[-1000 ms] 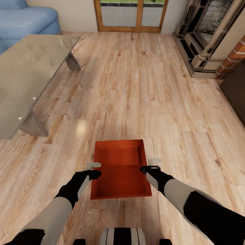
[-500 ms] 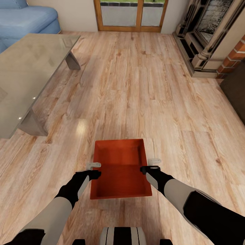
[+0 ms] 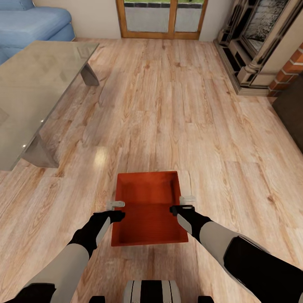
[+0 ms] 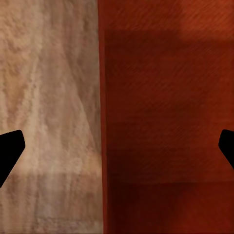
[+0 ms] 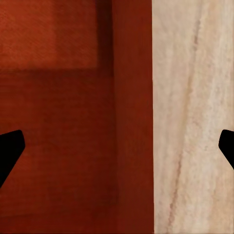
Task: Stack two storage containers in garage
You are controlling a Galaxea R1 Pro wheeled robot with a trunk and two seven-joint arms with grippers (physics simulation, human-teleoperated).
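**A:** Storage container (image 3: 149, 208), head view: where does it sit, and why are the arms set this way?

**B:** It rests on the light wood plank floor (image 3: 176, 109) of the living room, directly ahead of the robot's base. The left gripper (image 3: 115, 210) stands at its left wall and the right gripper (image 3: 185, 203) at its right wall, each with one finger outside and one over the inside. This arrangement suggests a two-handed lift by opposite walls. The glass-topped table (image 3: 38, 84), blue sofa (image 3: 33, 23), patio doors (image 3: 162, 19) and brick fireplace (image 3: 269, 46) border the scene.

**A:** Left wrist view?

**B:** The orange-red wall (image 4: 103, 122) runs between two dark fingertips (image 4: 9, 148), which are spread wide and well clear of it. The jaws are apart, so nothing is clamped yet.

**A:** Right wrist view?

**B:** The same relation, mirrored: the wall (image 5: 134, 122) lies between fingertips (image 5: 9, 148) held apart, wood on one side, the bin's ribbed interior on the other.

**A:** What is hard to make out?

**B:** Only one container appears. Fingertips are cut off at the picture edges, and the height of the fingers above the rim cannot be judged.
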